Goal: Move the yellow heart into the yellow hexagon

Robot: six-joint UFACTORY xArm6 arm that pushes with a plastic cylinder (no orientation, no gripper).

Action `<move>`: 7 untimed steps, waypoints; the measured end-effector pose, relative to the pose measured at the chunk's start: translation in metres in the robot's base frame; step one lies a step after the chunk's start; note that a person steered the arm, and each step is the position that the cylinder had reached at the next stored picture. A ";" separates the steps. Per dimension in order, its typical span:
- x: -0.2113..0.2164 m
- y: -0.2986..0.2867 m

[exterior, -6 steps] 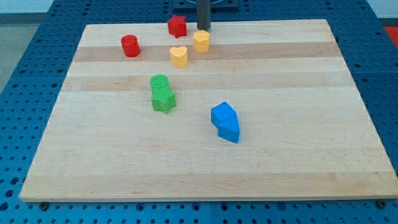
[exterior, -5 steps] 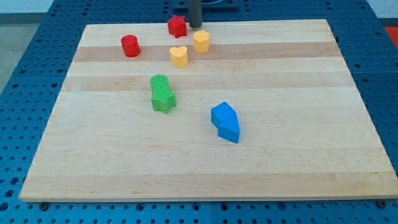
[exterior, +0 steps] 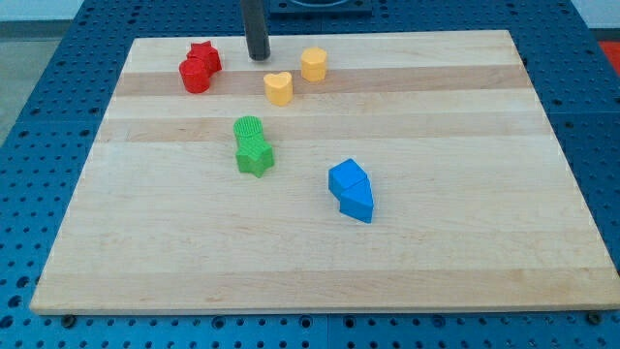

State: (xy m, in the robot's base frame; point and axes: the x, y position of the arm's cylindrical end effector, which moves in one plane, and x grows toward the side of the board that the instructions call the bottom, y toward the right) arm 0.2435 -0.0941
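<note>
Jaws do not exist on this rig; only my tip (exterior: 258, 57) touches the board, empty, at about eleven o'clock of the yellow heart (exterior: 279, 87). That heart sits just apart from the yellow hexagon (exterior: 313, 64), at its seven o'clock. Pushing from my present side would likely drive the heart past the hexagon, missing it.

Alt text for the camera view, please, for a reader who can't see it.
My tip rests near the wooden board's top edge, up-left of the yellow heart, which sits apart from the yellow hexagon. Elsewhere: touching red star and red cylinder, two green blocks, two blue blocks.
</note>
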 end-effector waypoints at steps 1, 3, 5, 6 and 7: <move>0.030 -0.037; 0.108 -0.051; 0.082 0.019; 0.063 0.051; 0.059 0.055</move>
State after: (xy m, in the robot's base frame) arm 0.3023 -0.0395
